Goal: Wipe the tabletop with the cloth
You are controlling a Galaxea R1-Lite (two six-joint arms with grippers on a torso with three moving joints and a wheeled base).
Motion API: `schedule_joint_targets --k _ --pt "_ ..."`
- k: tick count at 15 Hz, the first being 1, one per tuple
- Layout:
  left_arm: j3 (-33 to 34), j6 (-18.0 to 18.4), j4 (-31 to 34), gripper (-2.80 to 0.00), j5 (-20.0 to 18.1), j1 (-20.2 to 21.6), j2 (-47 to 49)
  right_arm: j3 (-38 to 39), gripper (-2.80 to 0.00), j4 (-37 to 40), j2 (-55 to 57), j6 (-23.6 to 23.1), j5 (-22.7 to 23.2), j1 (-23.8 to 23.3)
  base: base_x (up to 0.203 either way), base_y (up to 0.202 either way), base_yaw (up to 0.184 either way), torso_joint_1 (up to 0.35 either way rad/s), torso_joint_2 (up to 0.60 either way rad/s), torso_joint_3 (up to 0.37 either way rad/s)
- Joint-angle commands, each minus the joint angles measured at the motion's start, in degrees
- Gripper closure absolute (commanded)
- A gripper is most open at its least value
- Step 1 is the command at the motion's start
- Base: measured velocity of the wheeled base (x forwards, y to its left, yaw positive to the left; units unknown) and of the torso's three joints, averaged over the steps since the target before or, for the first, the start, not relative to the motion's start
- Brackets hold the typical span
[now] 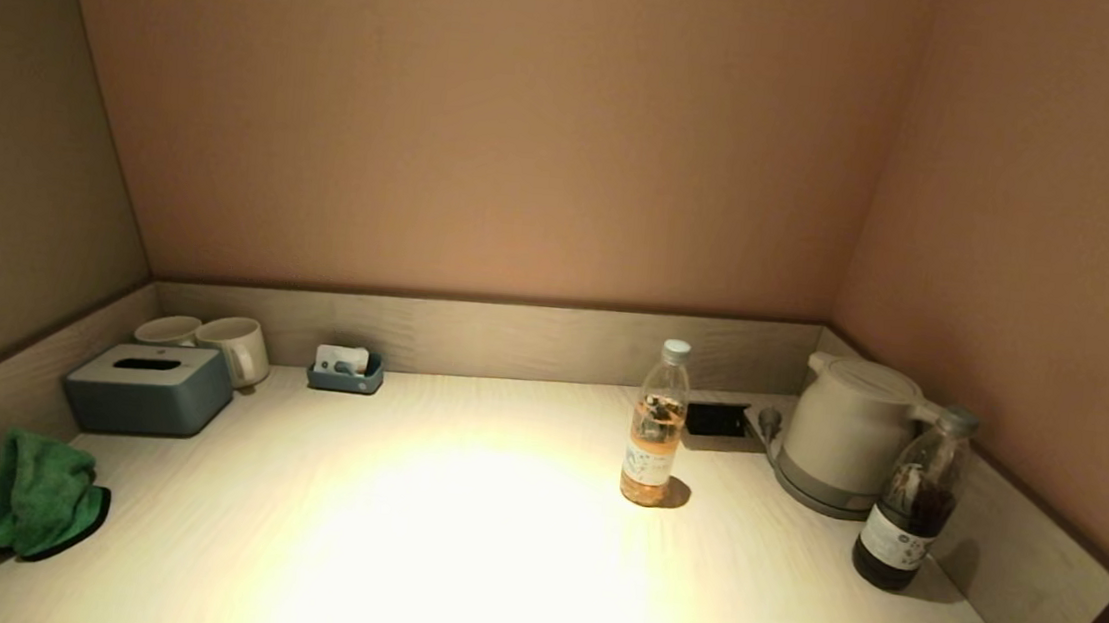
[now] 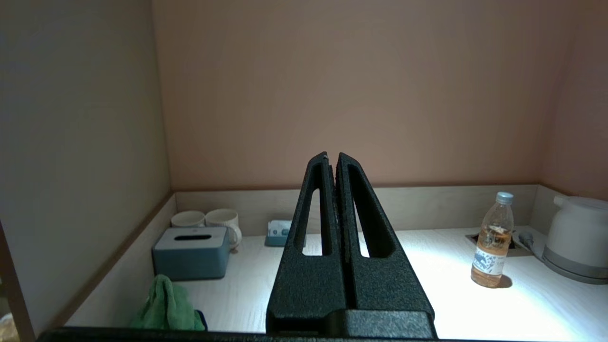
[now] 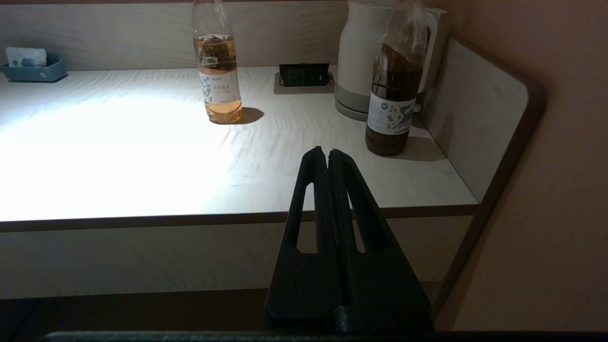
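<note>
**Q:** Grippers first: does the head view show either one?

**R:** Neither. It shows the tabletop (image 1: pixel 454 544) walled at the back and both sides, with only its near edge free. The green cloth (image 1: pixel 36 499) lies crumpled at the left near corner, against the left wall. Behind it sit a tissue box (image 1: pixel 149 388), two mugs (image 1: pixel 232 348) and a small tray (image 1: pixel 346 372) by the back wall. A pale tea bottle (image 1: pixel 656 424) stands right of centre; a kettle (image 1: pixel 845 433) and a dark bottle (image 1: pixel 911 503) crowd the right side by the rounded end panel. The wide middle between cloth and pale bottle is bare.

**Q:** Left wrist view?

**R:** The left gripper (image 2: pixel 332 156) is pressed closed on nothing, held up off the surface. The cloth (image 2: pixel 167 305) shows low down, just in front of the tissue box (image 2: pixel 191 251).

**Q:** Right wrist view?

**R:** The right gripper (image 3: pixel 327 153) is likewise clamped together and empty, hanging out beyond the table's near edge (image 3: pixel 142 220). The dark bottle (image 3: pixel 395 90) stands near the side panel, with the kettle (image 3: pixel 361 57) behind it.
</note>
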Motion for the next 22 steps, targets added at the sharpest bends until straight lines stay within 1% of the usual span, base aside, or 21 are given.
schedule_joint_targets --k 1,2,3,4,5,6,7,8,9,10,14,17,19,20,22 --pt "-2.27 0.57 1.11 0.0 0.48 -3.48 -0.24 0.0 0.0 -0.03 0.07 -0.01 0.03 0.04 0.0 0.0 0.0 0.0 0.0 0.0" --pt "-4.05 0.91 3.6 0.0 2.24 -7.43 -0.04 0.0 0.0 -0.03 0.07 -0.01 0.03 -0.05 0.0 0.0 0.0 0.0 0.0 0.0" --pt "-5.19 1.12 6.81 0.0 5.1 -11.81 -0.25 0.0 0.0 -0.03 0.07 -0.01 0.03 0.01 0.0 0.0 0.0 0.0 0.0 0.0" --pt "-5.76 1.23 10.18 0.0 9.61 -14.5 -0.5 0.0 0.0 -0.03 0.07 -0.01 0.03 0.04 0.0 0.0 0.0 0.0 0.0 0.0" --pt "-4.72 1.4 10.95 0.0 14.06 -15.02 -0.64 0.0 0.0 -0.03 0.07 -0.01 0.03 0.04 0.0 0.0 0.0 0.0 0.0 0.0" --pt "-4.09 1.79 11.32 0.0 15.4 -14.97 -0.7 0.0 0.0 -0.03 0.07 -0.01 0.03 -0.04 0.0 0.0 0.0 0.0 0.0 0.0" --pt "-4.13 1.89 11.4 0.0 15.51 -14.96 -0.7 0.0 0.0 -0.03 0.07 -0.01 0.03 -0.05 0.0 0.0 0.0 0.0 0.0 0.0" --pt "-4.35 2.34 11.63 0.0 15.47 -13.71 -0.24 0.0 0.0 -0.03 0.07 -0.01 0.03 0.04 0.0 0.0 0.0 0.0 0.0 0.0" --pt "-4.44 2.51 11.61 0.0 15.36 -11.2 0.42 0.0 0.0 -0.03 0.07 -0.01 0.03 0.04 0.0 0.0 0.0 0.0 0.0 0.0" --pt "-4.26 2.57 11.51 0.0 15.06 -9.66 0.83 0.0 0.0 -0.03 0.07 -0.01 0.03 0.04 0.0 0.0 0.0 0.0 0.0 0.0" --pt "-2.9 2.48 11.68 0.0 14.86 -9.54 -0.39 0.0 0.0 -0.03 0.07 -0.01 0.03 0.04 0.0 0.0 0.0 0.0 0.0 0.0" --pt "4.77 2.12 11.15 0.0 15.23 -9.27 -4.53 0.0 0.0 -0.03 0.07 -0.01 0.03 0.04 0.0 0.0 0.0 0.0 0.0 0.0" --pt "8.11 0.88 10.11 0.0 16.41 -9.25 -4.99 0.0 0.0 -0.03 0.07 -0.01 0.03 0.04 0.0 0.0 0.0 0.0 0.0 0.0" --pt "10.16 0.57 8.59 0.0 17.26 -9.25 -5.0 0.0 0.0 -0.03 0.07 -0.01 0.03 0.04 0.0 0.0 0.0 0.0 0.0 0.0" --pt "15.63 0.72 2.01 0.0 19.46 -9.28 -5.01 0.0 0.0 -0.03 0.07 -0.01 0.03 0.04 0.0 0.0 0.0 0.0 0.0 0.0"
